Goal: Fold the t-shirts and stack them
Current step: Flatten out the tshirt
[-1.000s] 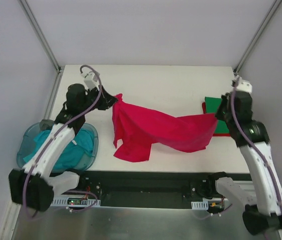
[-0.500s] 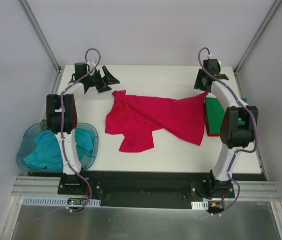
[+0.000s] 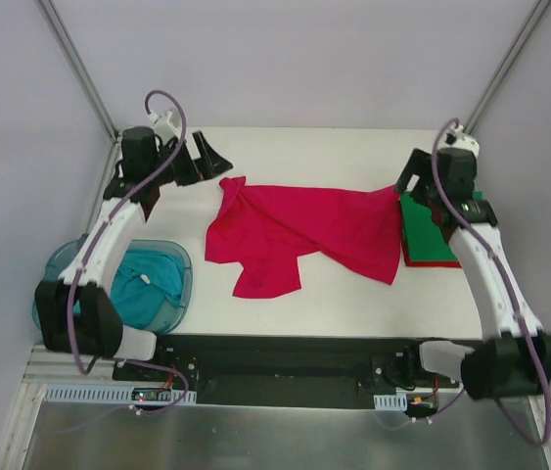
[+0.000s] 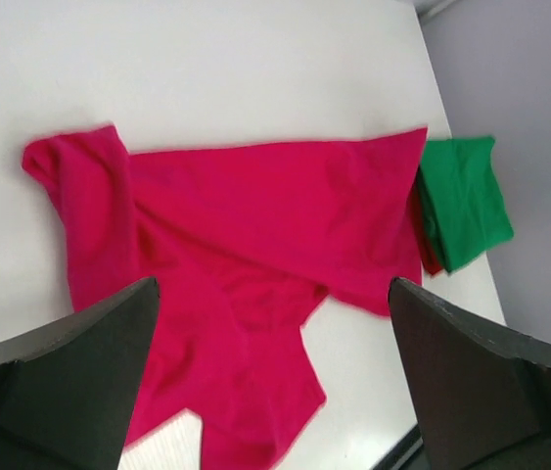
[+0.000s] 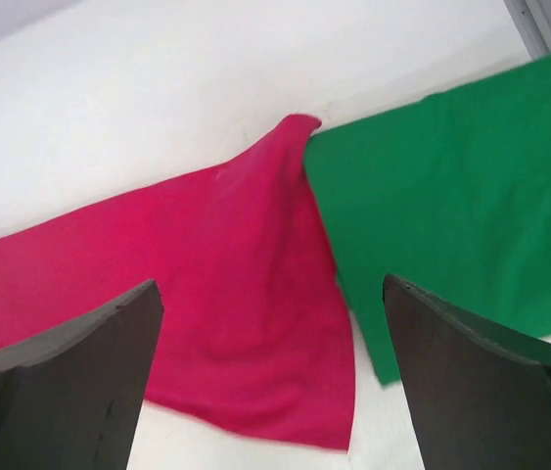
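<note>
Lying loose across the middle of the table [image 3: 334, 157], the crimson t-shirt [image 3: 299, 230] is running left to right along its long axis, its right tip overlapping the folded green t-shirt [image 3: 432, 230]. The left gripper [image 3: 206, 159] and right gripper [image 3: 410, 182] are hovering over its far corners with fingers apart, holding nothing, probably leaving the cloth spread for folding.

Bare table [image 3: 334, 157] behind and before the crimson shirt [image 3: 295, 230]; green shirt [image 3: 427, 240] touches its right corner

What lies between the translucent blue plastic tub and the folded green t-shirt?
A crumpled crimson red t-shirt, lying loose on the white table; the top external view shows it.
</note>
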You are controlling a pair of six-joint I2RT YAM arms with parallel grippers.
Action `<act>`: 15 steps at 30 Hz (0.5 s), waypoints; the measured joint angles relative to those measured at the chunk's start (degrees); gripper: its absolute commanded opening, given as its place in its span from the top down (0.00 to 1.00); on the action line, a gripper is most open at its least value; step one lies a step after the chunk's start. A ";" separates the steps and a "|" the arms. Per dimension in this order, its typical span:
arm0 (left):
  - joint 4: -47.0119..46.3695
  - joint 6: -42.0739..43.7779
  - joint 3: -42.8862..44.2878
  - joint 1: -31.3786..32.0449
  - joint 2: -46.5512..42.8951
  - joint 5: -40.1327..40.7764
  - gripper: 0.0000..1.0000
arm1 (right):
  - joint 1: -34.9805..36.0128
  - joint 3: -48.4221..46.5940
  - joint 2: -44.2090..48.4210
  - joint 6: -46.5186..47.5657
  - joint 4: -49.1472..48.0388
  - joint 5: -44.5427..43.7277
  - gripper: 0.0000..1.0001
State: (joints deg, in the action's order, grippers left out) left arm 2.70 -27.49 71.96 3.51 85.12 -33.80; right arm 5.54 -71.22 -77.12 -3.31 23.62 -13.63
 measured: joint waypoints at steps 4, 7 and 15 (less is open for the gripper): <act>2.93 1.44 -12.79 5.92 -15.15 5.14 0.01 | -0.63 13.94 21.49 -3.37 -3.13 5.03 0.04; 6.16 1.05 -20.13 10.88 -19.78 8.72 0.02 | -0.81 23.91 32.52 -5.31 -4.96 8.94 0.04; 15.82 -6.84 -32.00 21.33 -24.94 25.53 0.07 | -0.85 35.82 43.60 -6.58 -2.08 13.94 0.04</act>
State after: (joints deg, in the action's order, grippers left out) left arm 18.52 -34.33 39.97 24.84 60.18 -8.27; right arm 4.69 -35.40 -33.52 -9.89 21.54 0.32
